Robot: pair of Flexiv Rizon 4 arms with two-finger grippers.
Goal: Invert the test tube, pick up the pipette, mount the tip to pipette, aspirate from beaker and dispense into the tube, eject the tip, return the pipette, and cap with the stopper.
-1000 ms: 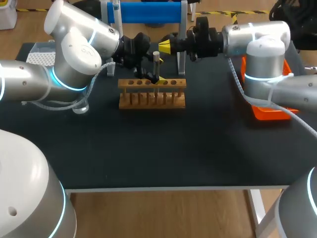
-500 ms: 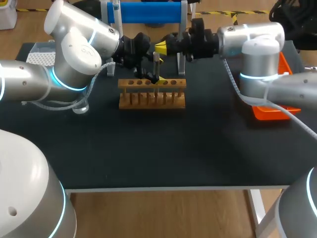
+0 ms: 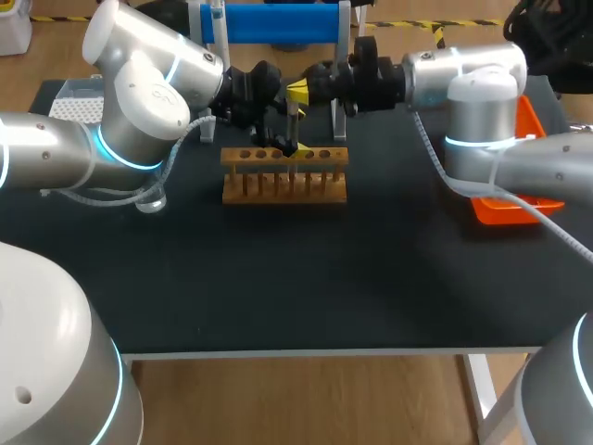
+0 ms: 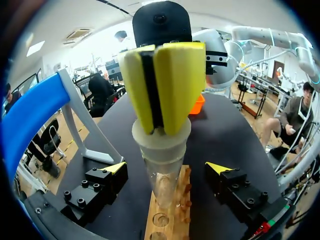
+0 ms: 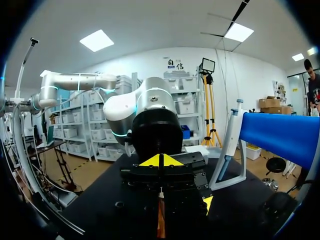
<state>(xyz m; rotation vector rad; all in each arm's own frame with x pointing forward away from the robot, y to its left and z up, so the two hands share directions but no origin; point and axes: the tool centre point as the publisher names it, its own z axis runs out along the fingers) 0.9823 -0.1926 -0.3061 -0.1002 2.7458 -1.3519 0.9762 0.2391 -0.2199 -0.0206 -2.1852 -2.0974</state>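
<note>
Stopper [image 4: 161, 147] brought onto test tube [image 4: 162, 187]: capping likely nearly complete.
Head view: right pincer [image 3: 296, 90] has shifted inward, directly above the tube. Left wrist view: it presses the stopper on the tube mouth; left pincer [image 4: 166, 169] open, flanking the tube. Right wrist view: left arm [image 5: 150, 105] directly ahead.

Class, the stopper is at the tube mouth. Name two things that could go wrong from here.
One: the right end effector pushes the stopper only at its top; if it sits tilted on the test tube, pressing could jam it or crack glass. Two: the left end effector stands open around the tube, not gripping, so tube or rack might shift.
</note>
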